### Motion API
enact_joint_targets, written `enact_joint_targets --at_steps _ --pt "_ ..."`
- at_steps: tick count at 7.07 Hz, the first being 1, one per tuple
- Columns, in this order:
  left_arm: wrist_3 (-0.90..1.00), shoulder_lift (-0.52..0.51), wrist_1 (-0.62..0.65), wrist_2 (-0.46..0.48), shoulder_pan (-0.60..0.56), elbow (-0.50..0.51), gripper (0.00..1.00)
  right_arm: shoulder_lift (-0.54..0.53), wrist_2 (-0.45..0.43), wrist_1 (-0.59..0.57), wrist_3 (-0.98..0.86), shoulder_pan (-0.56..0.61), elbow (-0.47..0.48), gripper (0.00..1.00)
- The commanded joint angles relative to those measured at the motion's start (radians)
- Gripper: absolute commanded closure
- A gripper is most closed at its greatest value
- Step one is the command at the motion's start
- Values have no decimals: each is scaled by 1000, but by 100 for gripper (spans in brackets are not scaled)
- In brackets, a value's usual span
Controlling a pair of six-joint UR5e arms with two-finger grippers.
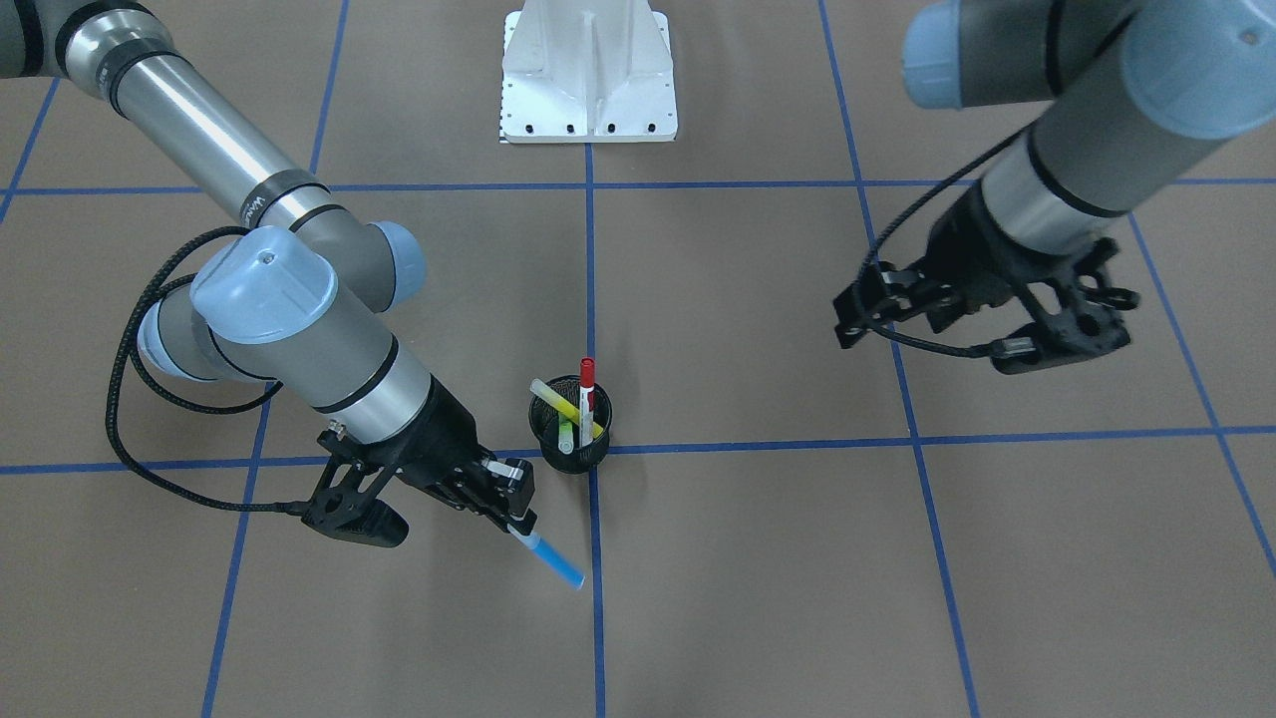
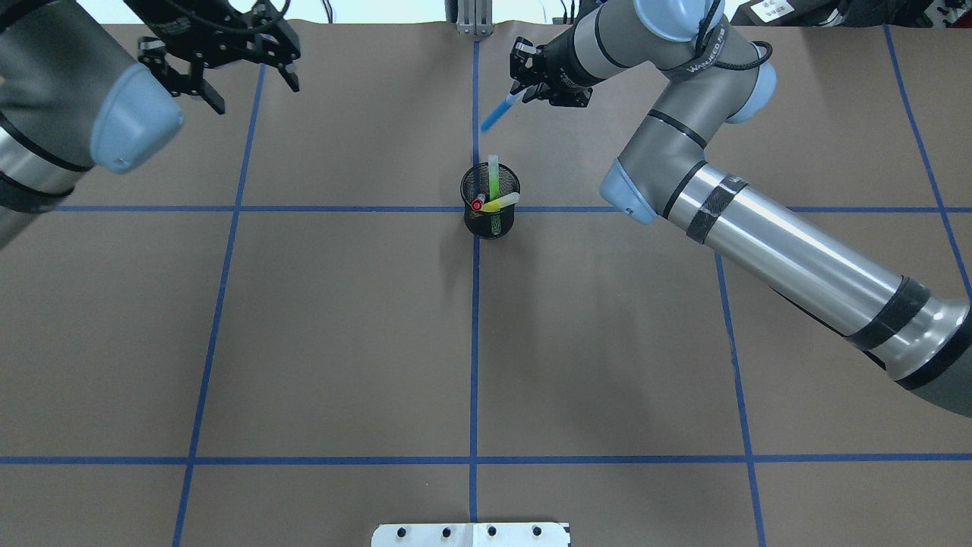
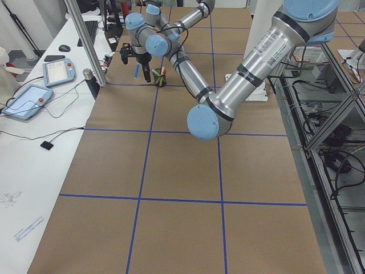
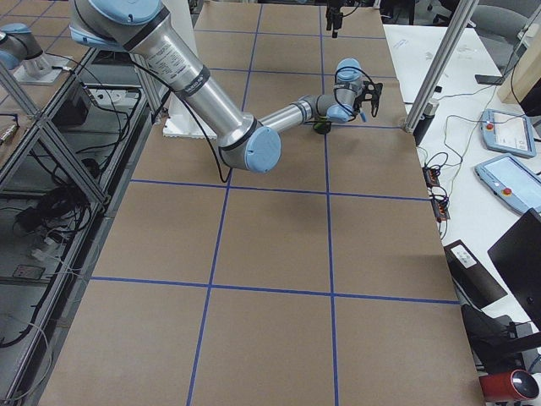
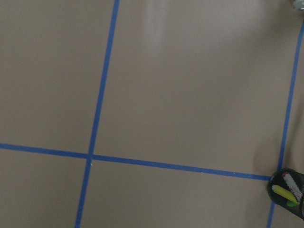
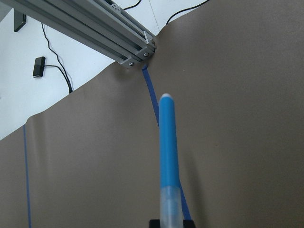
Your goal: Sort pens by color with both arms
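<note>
A black mesh cup (image 1: 571,439) (image 2: 490,220) stands on the middle blue tape line. In it lean a yellow pen (image 1: 564,404), a green pen (image 2: 493,173) and a red-capped white pen (image 1: 586,384). My right gripper (image 1: 516,517) (image 2: 525,90) is shut on the cap end of a blue pen (image 1: 558,562) (image 2: 497,115) (image 6: 167,152). That pen hangs slanted above the table on the far side of the cup from the base. My left gripper (image 2: 250,82) (image 1: 892,319) hovers open and holds nothing at the far left. The cup (image 5: 289,189) shows at the left wrist view's lower right edge.
The white pedestal base (image 1: 588,75) (image 2: 471,534) sits at the robot's edge of the table. An aluminium frame post (image 6: 95,28) runs past the table's far edge. Blue tape lines grid the brown table (image 2: 342,327). Teach pendants (image 3: 57,71) lie on a side table.
</note>
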Motion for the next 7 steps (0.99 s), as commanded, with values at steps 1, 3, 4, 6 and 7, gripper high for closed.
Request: enact_joint_targets --at_steps 1,3,4,6,7 --pt "-242 -66 -165 104 135 79 1 -26 -1 3 -82 2 2 71" --pt "-319 -152 -273 189 227 219 1 -26 2 1 -74 13 6 43" --pt "-328 -153 -310 236 267 250 1 -26 2 1 -73 13 6 40" --pt "-377 -197 -357 289 290 322 3 -27 7 1 -71 17 6 33" --pt "-393 -231 -371 311 310 369 3 -30 21 0 -68 27 6 27"
